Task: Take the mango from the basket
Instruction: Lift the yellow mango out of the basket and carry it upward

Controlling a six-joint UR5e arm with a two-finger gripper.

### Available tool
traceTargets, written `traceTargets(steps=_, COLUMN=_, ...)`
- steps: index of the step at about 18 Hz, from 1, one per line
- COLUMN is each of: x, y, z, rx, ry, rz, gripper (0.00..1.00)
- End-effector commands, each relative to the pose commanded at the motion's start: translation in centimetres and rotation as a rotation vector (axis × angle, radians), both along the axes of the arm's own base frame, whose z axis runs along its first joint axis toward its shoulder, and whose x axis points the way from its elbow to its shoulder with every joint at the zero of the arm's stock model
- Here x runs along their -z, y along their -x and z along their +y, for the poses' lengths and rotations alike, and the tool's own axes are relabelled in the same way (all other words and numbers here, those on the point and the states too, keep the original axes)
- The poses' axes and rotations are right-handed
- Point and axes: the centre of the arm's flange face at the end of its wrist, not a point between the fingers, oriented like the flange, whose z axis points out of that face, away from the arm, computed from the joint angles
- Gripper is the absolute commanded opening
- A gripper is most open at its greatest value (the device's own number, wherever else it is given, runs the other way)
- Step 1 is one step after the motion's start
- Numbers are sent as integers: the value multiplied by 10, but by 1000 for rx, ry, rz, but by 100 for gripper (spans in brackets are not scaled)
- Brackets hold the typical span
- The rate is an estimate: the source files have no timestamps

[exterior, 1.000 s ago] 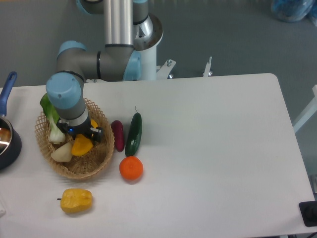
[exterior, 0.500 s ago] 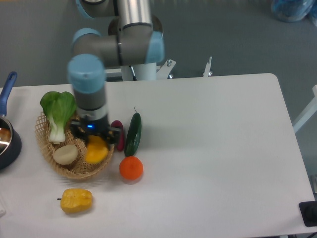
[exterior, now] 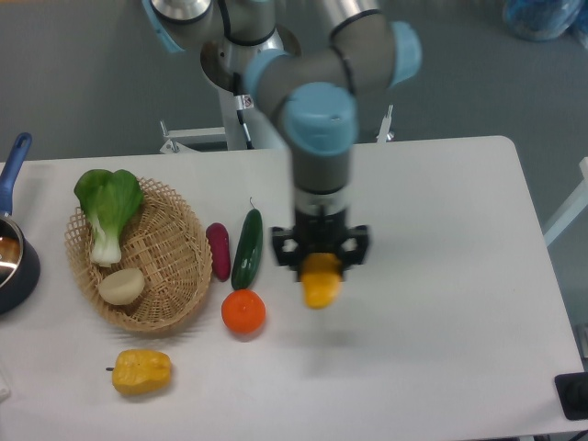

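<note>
Leftmost, a dark pot [exterior: 11,262] with a blue handle sits at the table's [exterior: 441,202] edge, beside the basket [exterior: 170,266] — which holds a leafy green bok choy [exterior: 107,207] and a pale round vegetable [exterior: 121,286]. Just below the basket lies a yellow bell pepper [exterior: 141,371]. Right of the basket are a purple vegetable [exterior: 219,251], a cucumber [exterior: 247,248] and, below them, an orange [exterior: 243,311]. Farther right — well clear of the basket — the gripper [exterior: 321,262] is clenched on the mango [exterior: 320,283], which hangs above the tabletop.
</note>
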Motion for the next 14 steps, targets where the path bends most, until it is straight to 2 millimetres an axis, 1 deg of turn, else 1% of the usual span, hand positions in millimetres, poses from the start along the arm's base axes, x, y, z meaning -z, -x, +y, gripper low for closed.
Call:
traceTargets(steps=4, x=11, y=20, z=-15, rx=95, ry=41, rz=23, gripper=29)
traceTargets(steps=6, x=11, y=33, z=-31, rx=143, ry=70, rz=37, gripper=30)
traceTargets(steps=7, x=16, y=38, z=-40, rx=226, ry=93, rz=45, gripper=30)
traceTargets(steps=8, x=18, y=40, z=-44, rx=243, ry=99, rz=45, gripper=30)
traceTargets(steps=10, x=20, y=41, z=-48, rx=272, ry=106, rz=46, gripper=30)
traceTargets(steps=12, x=27, y=38, z=-49, rx=285, ry=115, rz=36, gripper=32)
traceTargets(steps=14, x=29, y=37, z=-52, rx=284, ry=127, rz=33, gripper=33)
